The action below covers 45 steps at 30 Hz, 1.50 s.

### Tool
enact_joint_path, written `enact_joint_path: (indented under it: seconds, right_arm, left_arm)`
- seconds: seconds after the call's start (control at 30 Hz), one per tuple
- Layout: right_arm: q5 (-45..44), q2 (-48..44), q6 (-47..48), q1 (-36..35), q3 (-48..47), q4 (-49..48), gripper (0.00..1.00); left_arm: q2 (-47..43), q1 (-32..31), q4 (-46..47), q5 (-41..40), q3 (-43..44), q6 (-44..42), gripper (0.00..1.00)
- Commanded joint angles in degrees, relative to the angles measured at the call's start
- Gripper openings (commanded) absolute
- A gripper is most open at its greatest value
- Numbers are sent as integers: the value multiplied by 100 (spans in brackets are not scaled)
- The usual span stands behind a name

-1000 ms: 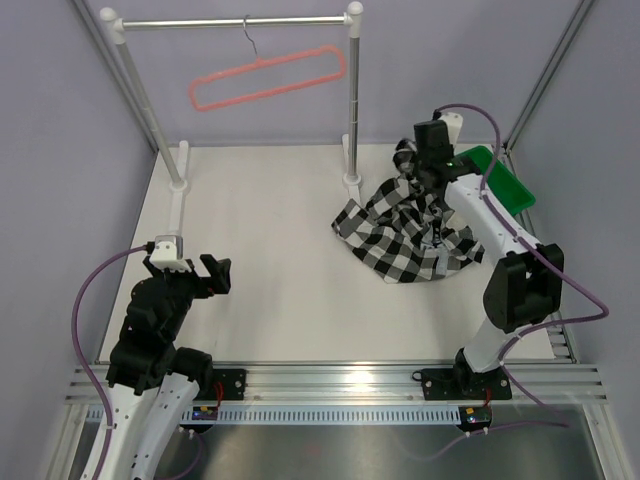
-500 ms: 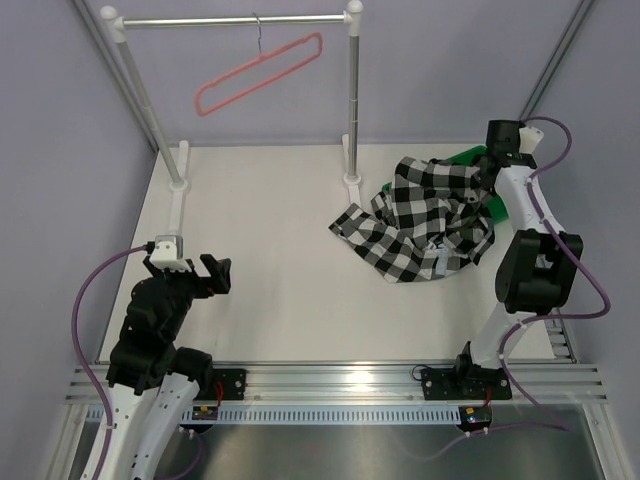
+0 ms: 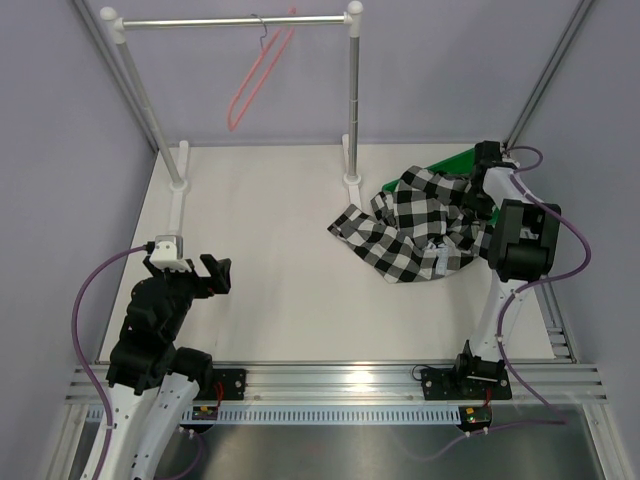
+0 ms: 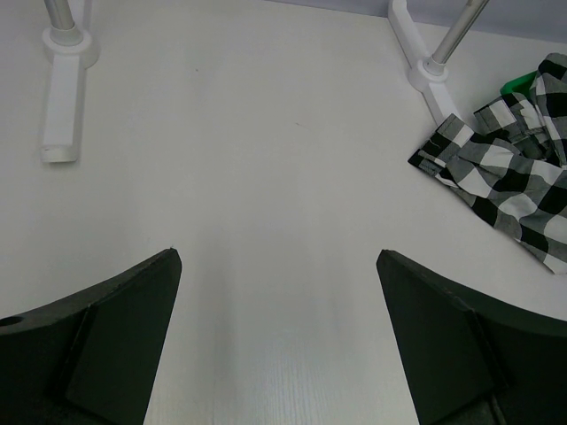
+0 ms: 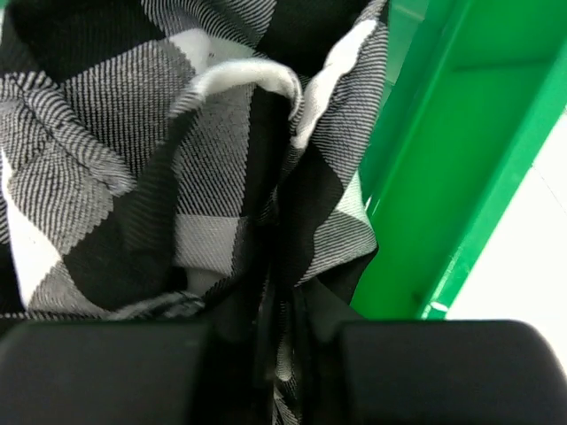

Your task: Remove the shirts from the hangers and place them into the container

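Observation:
The black-and-white checked shirt (image 3: 420, 225) lies crumpled at the right, its far end draped over the green container (image 3: 455, 160). My right gripper (image 3: 478, 185) is at the tray's near rim, shut on a fold of the shirt (image 5: 177, 159), with cloth pinched between the jaws of my right gripper (image 5: 279, 354). The container's green wall (image 5: 443, 133) is right beside it. The pink hanger (image 3: 255, 70) hangs bare on the rail, seen nearly edge-on. My left gripper (image 3: 212, 272) is open over bare table at the near left, holding nothing (image 4: 279, 266). The shirt's edge (image 4: 505, 177) shows far to its right.
A silver rail (image 3: 235, 21) on two posts (image 3: 352, 100) crosses the back, with white feet (image 3: 180, 190) on the table. Grey walls close in on both sides. A slotted metal rail runs along the near edge.
My right arm has swung right and down to the tray. The hanger has swung round on the rail. The left arm has not moved.

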<state>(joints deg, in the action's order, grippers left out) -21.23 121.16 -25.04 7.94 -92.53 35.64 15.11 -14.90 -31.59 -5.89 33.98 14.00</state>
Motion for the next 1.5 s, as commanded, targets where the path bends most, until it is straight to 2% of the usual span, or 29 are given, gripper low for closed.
enact_joint_path:
  seconds: [0.0,0.13,0.17,0.27,0.3,0.43,0.57,0.67,0.73,0.87,1.07,1.2,1.47]
  right_arm:
    - [111,-312,121,23,-459,127,21]
    - [346,-909,157,14,-302,-65,38]
    - [426,-1050,166,5,-240,-118,50]
    - [489,-1647,297,-117,-55,-259,65]
    - [454,-1910,350,-257,-11,-268,76]
    - [208,-2518,789,-776,340,-364,92]
    - [338,-3063,1334,-1777,815,-619,95]
    - [1102,-3301,1721,-2435,1175,-768,99]
    - [1534,-3284,1941,-2735,1351,-804,99]
    - [1640,-2705,2020,-3438,1167,-418,99]
    - [1833,-1711,2064,-3686,1036,-610,99]
    - [1658,-1027,2090,-3695,799,-655,99]
    - [1561,-348,2100,-3686,622,-646,98]
  left_arm:
    - [27,-22,233,-26,-40,59,99]
    - [27,-22,241,-17,-40,59,99]
    - [27,-22,241,-17,-40,59,99]
    - [0,-22,241,-17,-40,59,99]
    - [0,-22,241,-17,-40,59,99]
    - [-17,-22,241,-17,-40,59,99]
    - [-26,-22,233,-17,-40,59,99]
    - [-26,-22,224,-9,-40,59,99]
    - [-17,-22,224,-17,-40,59,99]
    - [-26,-22,224,0,-40,68,99]
    - [-26,-22,215,9,-40,68,99]
    - [-17,-22,215,9,-32,68,99]
    - [0,-31,215,9,-40,68,99]
